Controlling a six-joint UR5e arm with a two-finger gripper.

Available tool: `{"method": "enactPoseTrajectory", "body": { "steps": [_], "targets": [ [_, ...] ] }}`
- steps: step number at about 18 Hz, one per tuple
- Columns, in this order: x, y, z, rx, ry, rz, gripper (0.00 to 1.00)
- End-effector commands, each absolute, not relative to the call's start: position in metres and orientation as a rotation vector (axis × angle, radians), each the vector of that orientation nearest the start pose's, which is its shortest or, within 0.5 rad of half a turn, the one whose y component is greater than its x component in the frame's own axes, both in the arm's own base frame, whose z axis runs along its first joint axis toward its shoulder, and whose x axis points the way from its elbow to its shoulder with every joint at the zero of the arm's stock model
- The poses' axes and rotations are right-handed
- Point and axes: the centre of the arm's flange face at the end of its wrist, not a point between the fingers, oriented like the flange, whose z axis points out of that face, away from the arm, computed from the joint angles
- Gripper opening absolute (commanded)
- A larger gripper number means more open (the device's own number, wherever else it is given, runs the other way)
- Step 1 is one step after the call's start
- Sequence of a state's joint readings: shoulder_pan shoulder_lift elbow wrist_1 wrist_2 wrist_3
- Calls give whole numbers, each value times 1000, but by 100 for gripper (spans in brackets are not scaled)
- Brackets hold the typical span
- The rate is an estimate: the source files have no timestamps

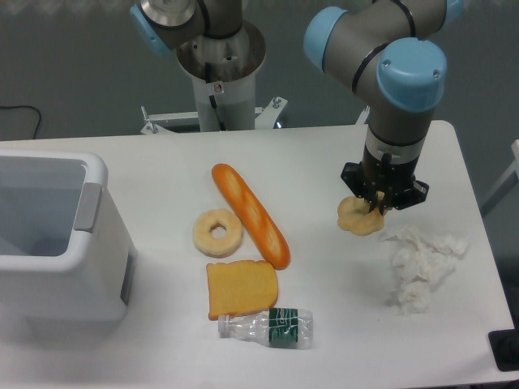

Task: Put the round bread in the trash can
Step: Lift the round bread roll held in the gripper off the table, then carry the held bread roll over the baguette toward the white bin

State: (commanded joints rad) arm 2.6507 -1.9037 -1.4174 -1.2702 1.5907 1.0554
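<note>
The round bread (pixel 355 219), a small pale golden-tan bun, is at the right of the white table. My gripper (pixel 375 203) holds its upper right part. The dark fingers stand close together and pinch the bun, which is well above the table. The fingertips are partly hidden by the bun. The trash can (pixel 97 243), a large white bin with a grey side handle panel and pale grey-blue inside, stands at the far left edge, far from the gripper.
Between the bun and the bin lie a long orange baguette (pixel 250 215), a cream ring bread (pixel 217 232), a square orange toast slice (pixel 241 288) and a plastic bottle (pixel 268 327) on its side. Crumpled white tissue (pixel 420 267) lies right of the bun.
</note>
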Motion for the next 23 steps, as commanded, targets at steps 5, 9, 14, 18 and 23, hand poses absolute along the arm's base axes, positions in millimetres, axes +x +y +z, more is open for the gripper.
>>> {"method": "enactPoseTrajectory", "body": {
  "steps": [5, 9, 14, 18, 23],
  "targets": [
    [-495, 419, 419, -3077, -47, 205, 0],
    [-440, 449, 464, -3008, 10, 273, 0],
    [-364, 487, 530, -2770, -60, 279, 0],
    [-311, 527, 550, -2635, -127, 240, 0],
    [-209, 564, 566, -2594, -103, 146, 0]
  ]
}}
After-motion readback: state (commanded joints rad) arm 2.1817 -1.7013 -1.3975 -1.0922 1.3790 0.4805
